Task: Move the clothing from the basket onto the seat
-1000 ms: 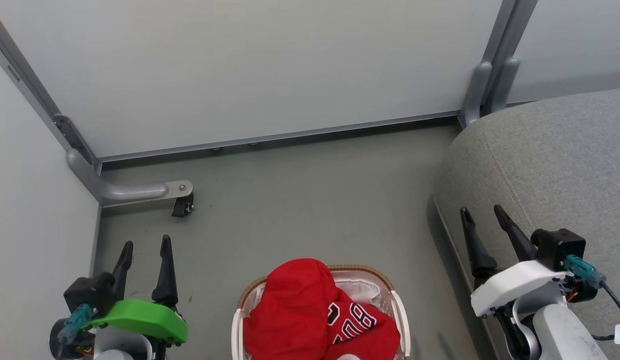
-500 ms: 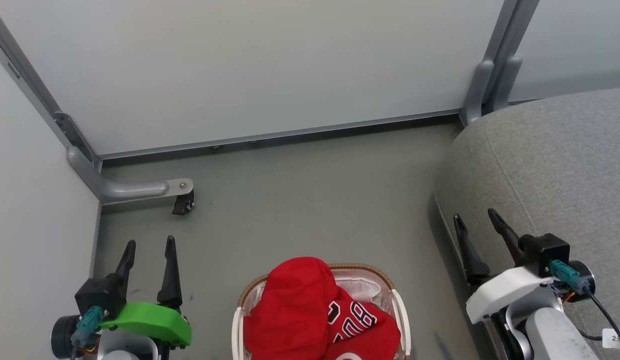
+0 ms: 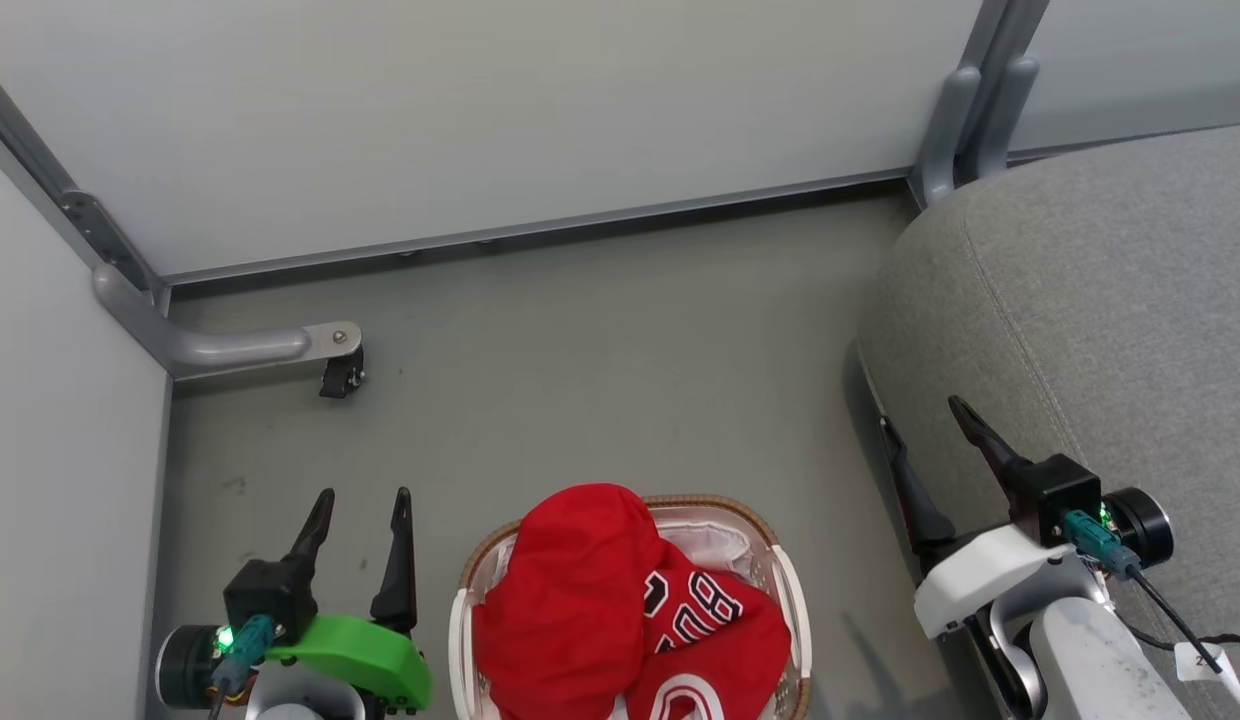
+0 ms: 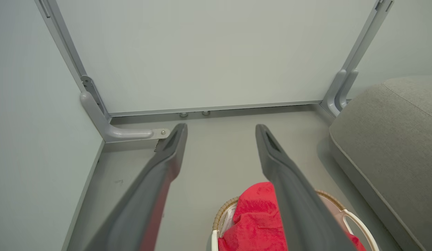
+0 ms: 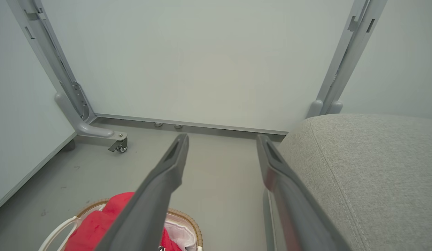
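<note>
Your left end effector (image 3: 365, 493) and right end effector (image 3: 920, 412) hang spread, empty; clothing (image 3: 580, 590) lies heaped in the basket (image 3: 740, 512) beside the seat (image 3: 1110, 300). Pinch too deep and you could snag the liner (image 3: 720, 545).

Left pincer (image 3: 365, 492) and right pincer (image 3: 920, 411), both agape.

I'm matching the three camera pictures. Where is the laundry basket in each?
Head view: the basket sits bottom centre.
Left wrist view: basket at the bottom edge, right of centre.
Right wrist view: basket at the bottom, left of centre.
Shared landmark: grey frame foot, up-left of it.
</note>
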